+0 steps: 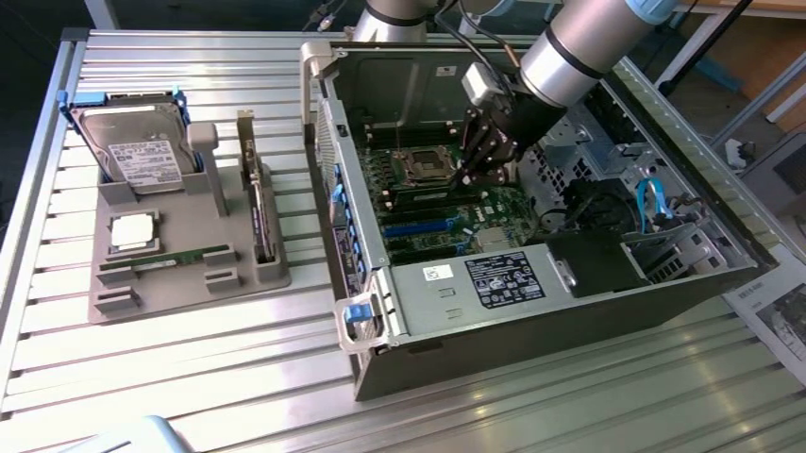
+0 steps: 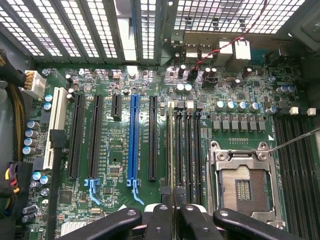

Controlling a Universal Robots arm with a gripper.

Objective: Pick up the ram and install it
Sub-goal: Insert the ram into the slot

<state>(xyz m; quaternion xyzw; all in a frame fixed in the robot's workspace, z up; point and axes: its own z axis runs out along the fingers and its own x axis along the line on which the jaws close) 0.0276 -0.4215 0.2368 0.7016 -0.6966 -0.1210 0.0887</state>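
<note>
A desk (image 1: 504, 415) topped with ribbed aluminium slats is seen under bright light, with glare on the slats. Beyond its far corner a wooden board edge (image 1: 743, 8) is glimpsed. One open computer case (image 1: 435, 293) is laid on its side on the desk. The one empty processor socket (image 1: 422, 167) on its motherboard is taken here as the reference.

One arm (image 1: 579, 42) is reached down into the case, and its one pincer (image 1: 482, 177) is held just beside the socket. In the wrist view the pincer (image 2: 173, 216) is seen clenched on the ram (image 2: 173, 150). The ram is viewed edge-on, in line with the slot farthest from the socket (image 2: 243, 187) in the bank of memory slots (image 2: 192, 145) just beside it. Whether the ram is seated in that slot cannot be told. Farther from the socket on that side, one blue slot (image 2: 133, 135) and one white slot (image 2: 50, 130) are counted among black ones.

Two sticks are counted in all: the held one and a second stick (image 1: 164, 257). The second is stood on edge on one grey tray (image 1: 189, 293), well apart from the socket, outside the case toward the exterior view's left. On the same tray one hard drive (image 1: 145, 156) is stood upright and one square silver processor chip (image 1: 135, 231) is laid flat. One expansion card (image 1: 259, 212) is stood on edge at the side nearer the socket.
</note>
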